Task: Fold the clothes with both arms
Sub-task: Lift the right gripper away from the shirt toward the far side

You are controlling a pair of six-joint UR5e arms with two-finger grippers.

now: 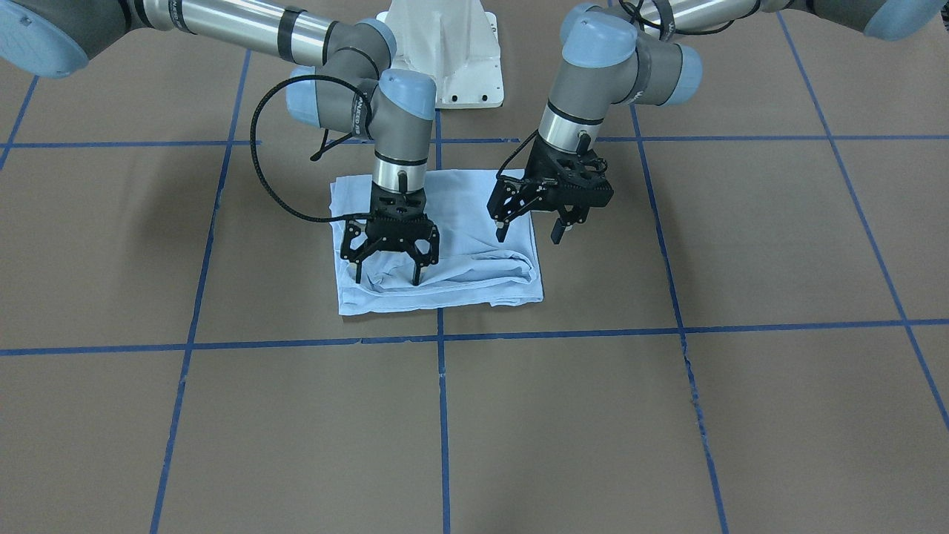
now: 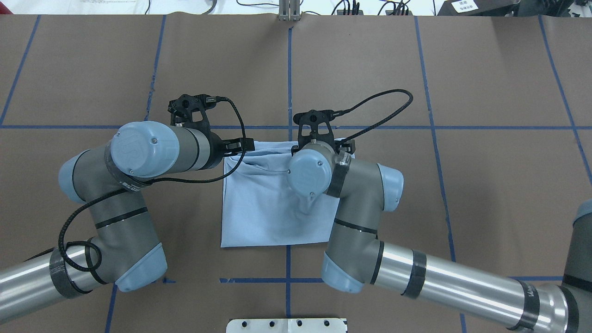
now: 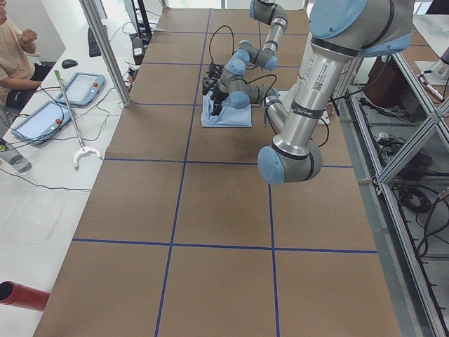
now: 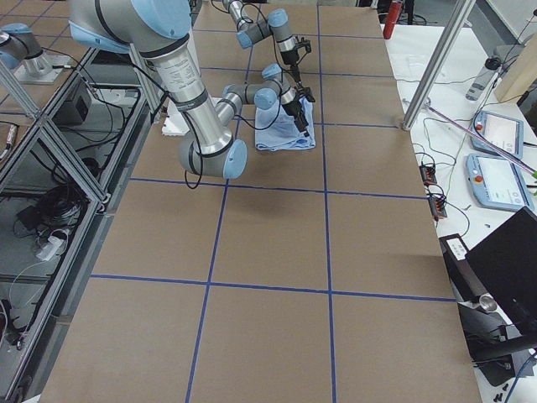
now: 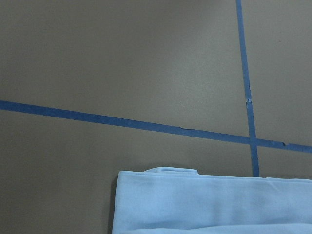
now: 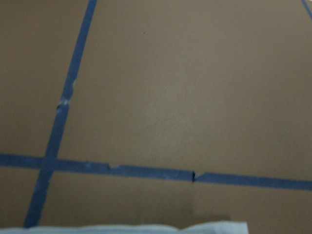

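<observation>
Left tool [image 1: 530, 236] above brown table [image 1: 667, 415] (blue-taped)

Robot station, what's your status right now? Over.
Left gripper open, right gripper open, both empty. T-shirt folded into a rectangle, flat on table. Nothing seen blocking either arm.

Seen from the front-facing camera: on the table [image 1: 667, 415], slightly toward 12 o'clock of centre, the T-shirt [image 1: 460, 215]. Over its 8 o'clock part, the right gripper [image 1: 387, 280], tips perhaps touching cloth. Over its 3 o'clock edge, the left gripper [image 1: 528, 237]. Beyond, at 12 o'clock, the pedestal base [image 1: 445, 52].
</observation>
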